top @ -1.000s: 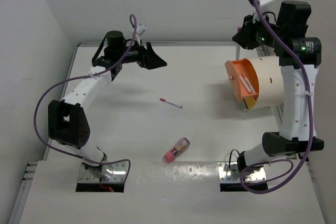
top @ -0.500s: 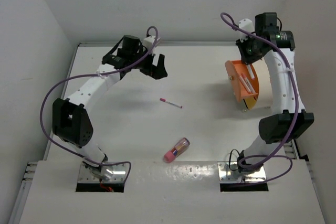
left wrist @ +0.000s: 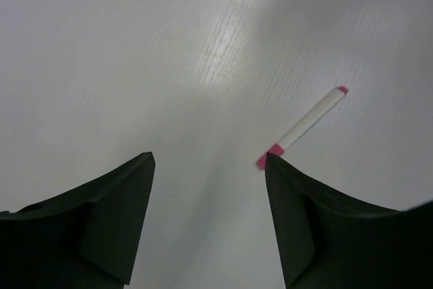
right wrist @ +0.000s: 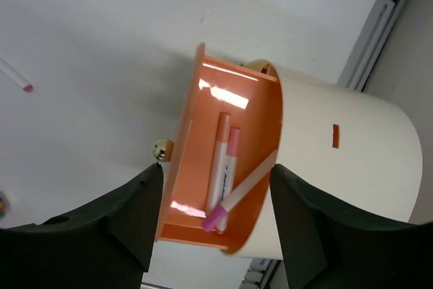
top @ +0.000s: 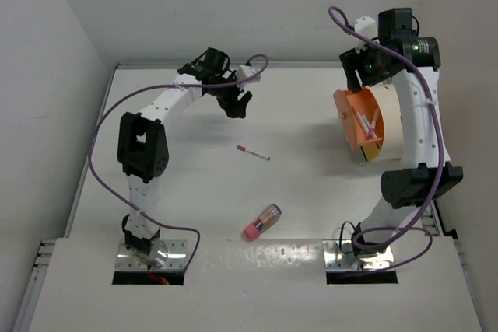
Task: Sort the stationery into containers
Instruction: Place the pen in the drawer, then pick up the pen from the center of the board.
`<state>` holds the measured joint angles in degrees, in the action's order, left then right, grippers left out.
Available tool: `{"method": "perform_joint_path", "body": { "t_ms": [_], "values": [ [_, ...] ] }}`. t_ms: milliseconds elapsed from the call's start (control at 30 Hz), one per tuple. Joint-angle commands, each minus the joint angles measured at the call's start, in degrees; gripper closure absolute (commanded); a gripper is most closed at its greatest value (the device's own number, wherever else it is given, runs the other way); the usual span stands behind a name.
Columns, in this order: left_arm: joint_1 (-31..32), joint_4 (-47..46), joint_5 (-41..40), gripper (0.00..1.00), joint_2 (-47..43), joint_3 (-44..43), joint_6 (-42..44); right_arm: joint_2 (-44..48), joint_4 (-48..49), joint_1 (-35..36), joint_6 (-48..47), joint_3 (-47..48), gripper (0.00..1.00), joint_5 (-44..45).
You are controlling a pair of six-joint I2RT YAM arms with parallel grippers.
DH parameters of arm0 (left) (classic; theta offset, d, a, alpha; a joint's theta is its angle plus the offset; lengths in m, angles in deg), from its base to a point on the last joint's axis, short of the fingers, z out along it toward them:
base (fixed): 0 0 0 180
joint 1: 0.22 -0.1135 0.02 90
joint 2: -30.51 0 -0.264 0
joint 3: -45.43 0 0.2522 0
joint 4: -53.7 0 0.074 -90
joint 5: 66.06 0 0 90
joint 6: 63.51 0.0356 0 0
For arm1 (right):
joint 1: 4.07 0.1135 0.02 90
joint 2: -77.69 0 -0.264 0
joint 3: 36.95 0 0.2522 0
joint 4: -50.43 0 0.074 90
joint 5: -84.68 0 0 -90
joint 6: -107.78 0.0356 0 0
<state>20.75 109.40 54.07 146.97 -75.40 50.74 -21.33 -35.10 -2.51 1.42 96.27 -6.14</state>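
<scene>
A thin white pen with pink marks (top: 254,152) lies mid-table; in the left wrist view this pen (left wrist: 302,127) sits just past my right fingertip. My left gripper (top: 236,103) (left wrist: 210,156) hangs open over bare table behind it. A pink-ended tube (top: 262,221) lies near the front. The cream-white container (top: 401,118) lies on its side at the right, its orange compartment (right wrist: 196,167) holding an orange-capped marker, a pink-capped marker and a purple-capped pen (right wrist: 243,191). My right gripper (top: 364,68) (right wrist: 216,167) is open above that compartment, holding nothing.
A small brass knob (right wrist: 160,148) sticks out from the orange face. A metal rail (right wrist: 379,18) runs along the table's right edge behind the drum. White walls close the table at the back and left.
My left arm has moved down toward the thin pen, its jaws somewhat narrower. My right gripper has opened, and a purple-capped pen now lies across the markers in the orange compartment.
</scene>
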Motion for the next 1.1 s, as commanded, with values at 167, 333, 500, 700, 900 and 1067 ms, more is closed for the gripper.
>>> {"method": "perform_joint_path", "body": {
  "t_ms": [167,333,500,700,900,1067],
  "values": [
    [5.47,9.81,4.23,0.37,7.44,-2.61,34.53,6.21,1.45,0.46,8.18,2.80,0.34,-9.63],
    [8.38,20.38,5.91,0.39,13.96,-8.95,46.32,6.56,1.19,0.37,8.10,1.57,0.33,-9.82],
    [10.75,16.18,3.54,0.39,13.17,-2.54,46.86,6.30,1.19,0.28,8.19,1.13,0.32,-10.60],
    [11.11,20.38,4.06,0.41,16.34,-4.64,48.43,5.95,0.75,0.28,8.10,1.30,0.32,-11.40],
    [11.46,15.64,0.37,0.46,15.46,0.98,47.47,6.03,0.58,0.37,7.84,0.95,0.32,-11.40],
    [12.34,12.74,-4.45,0.63,16.25,2.03,46.59,5.77,0.49,0.37,7.66,0.77,0.34,-11.57]
  ]
}}
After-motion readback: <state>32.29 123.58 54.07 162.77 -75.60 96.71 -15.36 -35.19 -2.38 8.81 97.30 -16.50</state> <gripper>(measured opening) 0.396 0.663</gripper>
